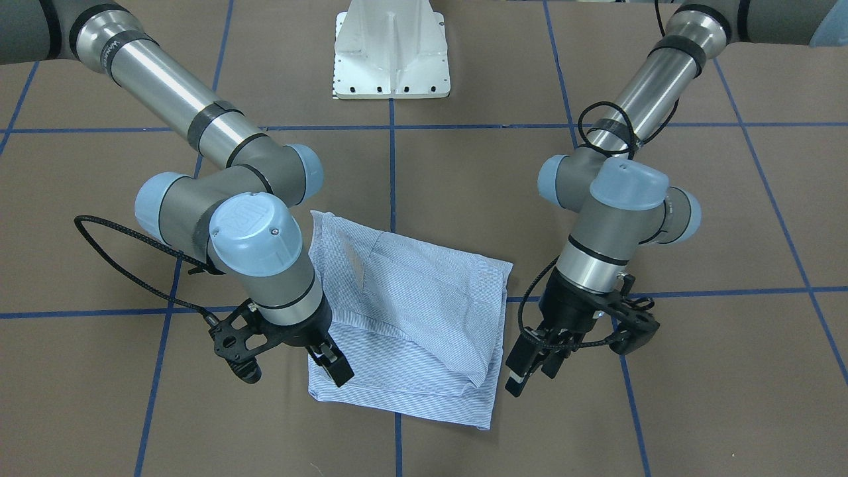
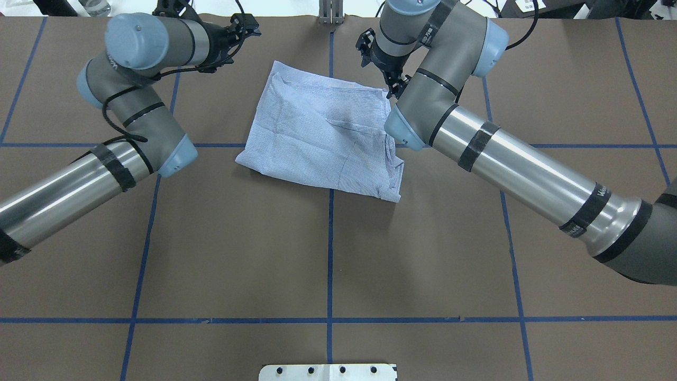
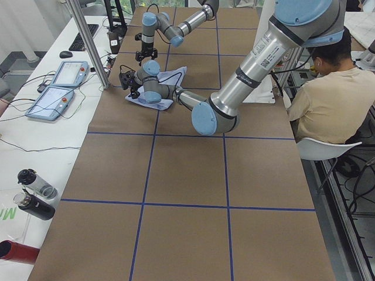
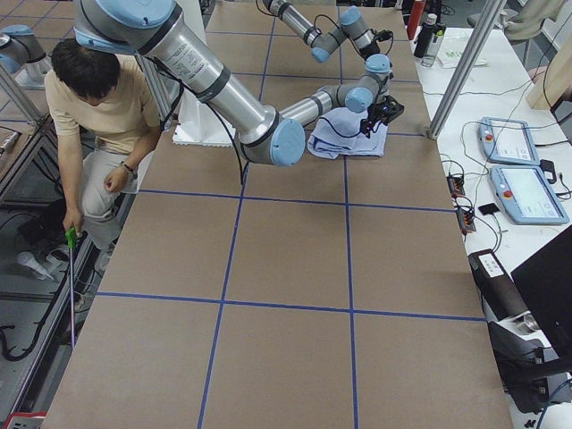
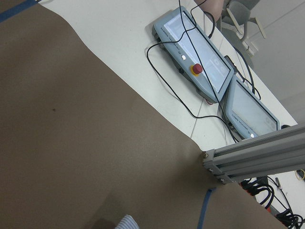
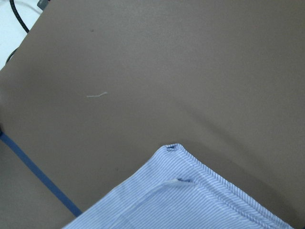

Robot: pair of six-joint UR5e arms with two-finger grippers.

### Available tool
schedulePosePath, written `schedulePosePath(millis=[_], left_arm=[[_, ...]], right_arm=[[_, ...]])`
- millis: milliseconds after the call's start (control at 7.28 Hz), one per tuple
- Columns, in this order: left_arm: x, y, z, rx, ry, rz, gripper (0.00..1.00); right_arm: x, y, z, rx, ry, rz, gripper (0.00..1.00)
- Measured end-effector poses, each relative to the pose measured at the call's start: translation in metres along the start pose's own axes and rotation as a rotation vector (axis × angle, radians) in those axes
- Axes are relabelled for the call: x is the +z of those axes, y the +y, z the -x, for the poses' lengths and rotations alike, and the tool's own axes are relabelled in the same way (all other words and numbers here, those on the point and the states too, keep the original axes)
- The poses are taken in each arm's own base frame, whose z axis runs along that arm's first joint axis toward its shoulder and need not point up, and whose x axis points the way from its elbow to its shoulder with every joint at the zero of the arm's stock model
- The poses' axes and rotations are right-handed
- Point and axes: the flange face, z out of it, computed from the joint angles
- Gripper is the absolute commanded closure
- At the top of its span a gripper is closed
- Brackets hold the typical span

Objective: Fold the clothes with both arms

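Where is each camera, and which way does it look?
Front-facing: across the table, facing the white base; left arm, right arm, shirt.
Overhead: behind the base, looking down; both arms.
Exterior left: table's end; left arm nearest.
Exterior right: opposite end; right arm nearest.
Left wrist: downward, table edge, control tablets; no arm.
Right wrist: downward, shirt corner; no arm.
Shared: both end views show a person.
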Motion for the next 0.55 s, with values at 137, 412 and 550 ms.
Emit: schedulePosePath(millis=[137,412,550], left_arm=[[-0.022,-0.004,0.02,0.068,0.006,0.035,0.01],[-0.056,-0.004,0.053,0.16,0.015,0.063,0.01],[-0.067,-0.004,0.064,0.2,0.018,0.064,0.01]], right_arm=[[0.0,0.01,-0.007,-0.013,-0.006,0.01,0.0],[0.007,0.017,-0.023,-0.038,-0.003,0.021,0.0],[0.012,0.016,-0.033,-0.075,0.001,0.023,0.03]])
